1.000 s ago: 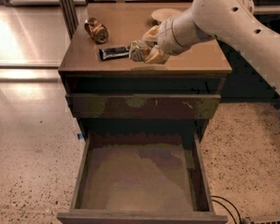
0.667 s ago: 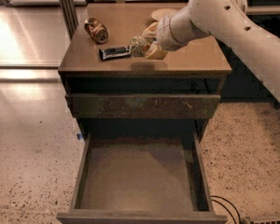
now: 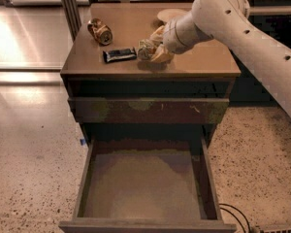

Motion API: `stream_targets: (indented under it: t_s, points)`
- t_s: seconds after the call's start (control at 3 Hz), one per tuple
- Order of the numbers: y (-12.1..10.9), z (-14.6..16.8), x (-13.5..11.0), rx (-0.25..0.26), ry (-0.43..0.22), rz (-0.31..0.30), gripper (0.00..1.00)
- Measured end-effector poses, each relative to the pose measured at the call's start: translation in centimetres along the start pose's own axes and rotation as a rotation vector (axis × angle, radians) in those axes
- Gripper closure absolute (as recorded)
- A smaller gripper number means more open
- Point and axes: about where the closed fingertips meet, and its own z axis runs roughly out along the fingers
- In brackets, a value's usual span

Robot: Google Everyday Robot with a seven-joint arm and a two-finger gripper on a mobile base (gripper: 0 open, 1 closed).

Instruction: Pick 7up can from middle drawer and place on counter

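The 7up can (image 3: 145,49), whitish-silver and crumpled, is held between the fingers of my gripper (image 3: 154,46) just above the tan-brown counter (image 3: 199,62), near its front middle. A small shadow lies on the counter under the can. The arm reaches in from the upper right. The middle drawer (image 3: 87,178) is pulled wide open below, and its grey-brown floor is bare.
A brownish-gold can (image 3: 100,31) lies on the counter's left rear. A dark snack bar (image 3: 119,55) lies just left of the 7up can. A pale round object (image 3: 169,14) sits behind the arm. The drawer with the scuffed greenish front (image 3: 148,110) is closed. A cable (image 3: 235,215) lies on the floor.
The gripper with the 7up can has shifted slightly back over the counter. The other things have not moved.
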Motion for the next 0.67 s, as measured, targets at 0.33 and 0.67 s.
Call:
stream_targets:
  t_s: [0.33,0.67]
  points:
    - [1.36,0.7,0.88,-0.033,0.008,0.034,1.0]
    - [1.38,0.72,0.88,-0.034,0.008,0.034,0.83]
